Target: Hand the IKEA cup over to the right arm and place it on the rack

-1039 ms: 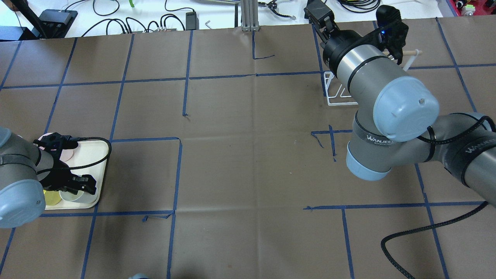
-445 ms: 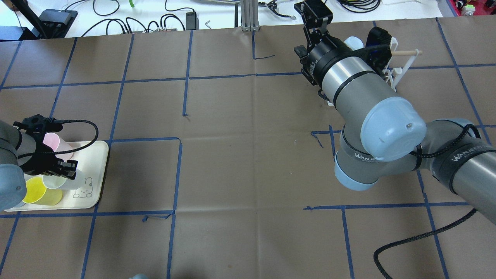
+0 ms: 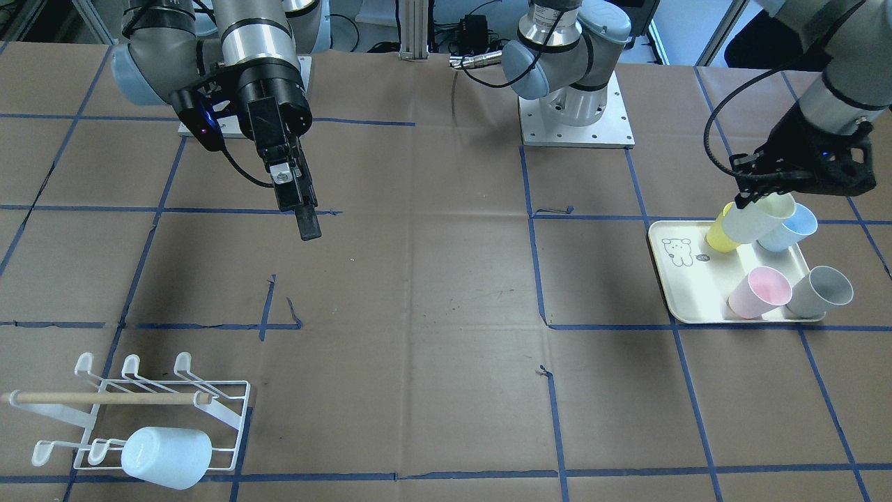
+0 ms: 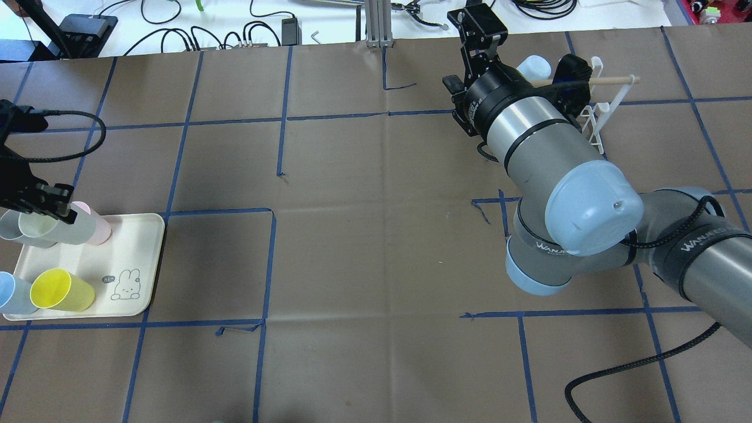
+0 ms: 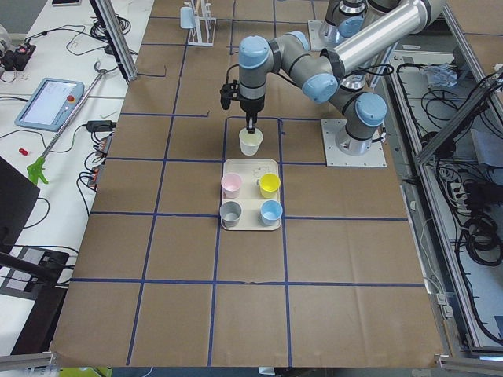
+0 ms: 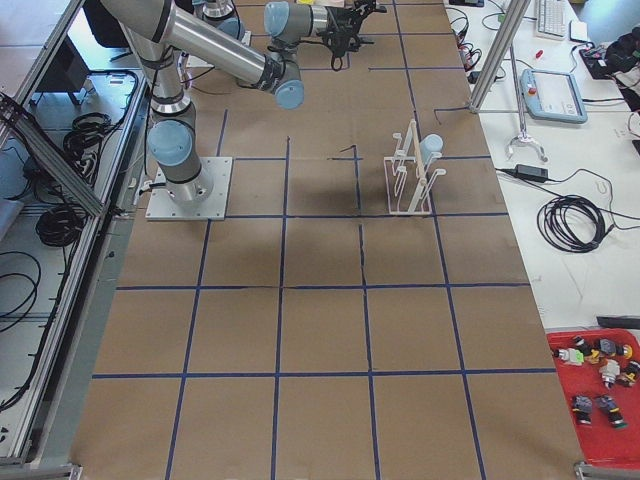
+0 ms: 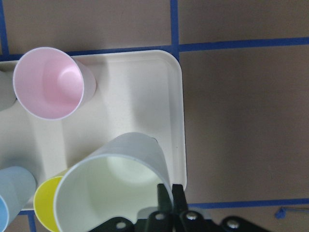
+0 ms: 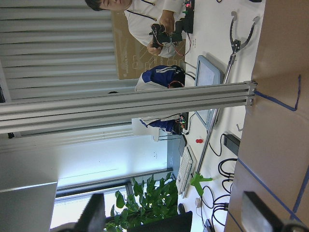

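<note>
- left pincer: clamped on the rim wall of the cream cup, one finger inside the mouth and one outside (left wrist view).
- cream cup: hangs just above the tray, over the end where the yellow cup stands. It looks clear of the tray, not resting on it.
- axis: near upright, mouth up, hanging below the left pincer. The body wall and base are free.
- also on the tray: blue cup, pink cup, grey cup.
- right pincer: spread wide and empty; the right wrist view shows the two tips far apart. It is well apart from the tray, across the surface.
- key relation: from the right pincer the cream cup lies off to the side, toward the tray, and the pincer does not point that way. The left arm is the nearer one and has the hold.
- my read: the arms meet somewhere between the right pincer and the tray. The right one then turns to face the tray and takes the body wall below the rim pinch, across the axis.
- rack: at the far end from the tray, past the right pincer. One pale cup sits on it, and the other pegs look free.
</note>
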You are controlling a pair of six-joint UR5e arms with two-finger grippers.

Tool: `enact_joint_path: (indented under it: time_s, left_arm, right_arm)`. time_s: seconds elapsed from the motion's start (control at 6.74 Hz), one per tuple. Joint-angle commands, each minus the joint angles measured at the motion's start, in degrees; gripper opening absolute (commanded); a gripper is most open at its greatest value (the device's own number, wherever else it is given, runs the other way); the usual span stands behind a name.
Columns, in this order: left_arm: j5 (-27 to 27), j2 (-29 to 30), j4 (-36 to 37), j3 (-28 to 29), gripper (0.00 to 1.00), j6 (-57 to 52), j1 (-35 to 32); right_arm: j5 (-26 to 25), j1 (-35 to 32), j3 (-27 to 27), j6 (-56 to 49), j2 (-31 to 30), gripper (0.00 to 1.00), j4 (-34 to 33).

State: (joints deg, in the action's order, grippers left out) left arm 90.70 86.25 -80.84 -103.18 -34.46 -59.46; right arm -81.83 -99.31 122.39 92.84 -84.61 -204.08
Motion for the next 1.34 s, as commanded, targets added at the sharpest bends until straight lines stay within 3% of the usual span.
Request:
enact_joint_path:
  time_s: [0.0, 0.3, 0.45, 0.74, 1.04, 1.19]
  left_arm:
    - [-0.26, 7.39, -4.85, 12.08, 0.00, 0.19, -3.97]
    - [-9.87, 14.26, -3.81, 20.96, 0.00, 0.27, -9.59]
    - [-16.54, 16.21, -0.75, 22.57, 0.00, 0.36, -11.19]
    - [-37.25, 16.84, 7.41, 19.26, 0.00, -0.77, -13.56]
    - [-48.37, 15.09, 23.27, 12.51, 0.00, -1.13, -17.43]
    - [-52.51, 14.39, 35.28, 6.82, 0.00, -1.13, -19.44]
  right_arm:
    - [-0.35, 0.00, -0.05, -0.46, 0.41, 1.00, 0.78]
    - [-0.52, 0.00, -0.14, -0.64, 0.76, 1.00, 0.96]
    - [-0.44, 0.00, -0.14, -0.56, 0.76, 1.00, 0.96]
    - [-0.88, 0.00, -0.22, -0.64, 0.67, 1.00, 0.96]
    - [-0.27, 0.00, -0.05, 0.14, 0.59, 1.00, 1.22]
    - [0.09, 0.00, -0.05, 0.15, 0.41, 1.00, 1.40]
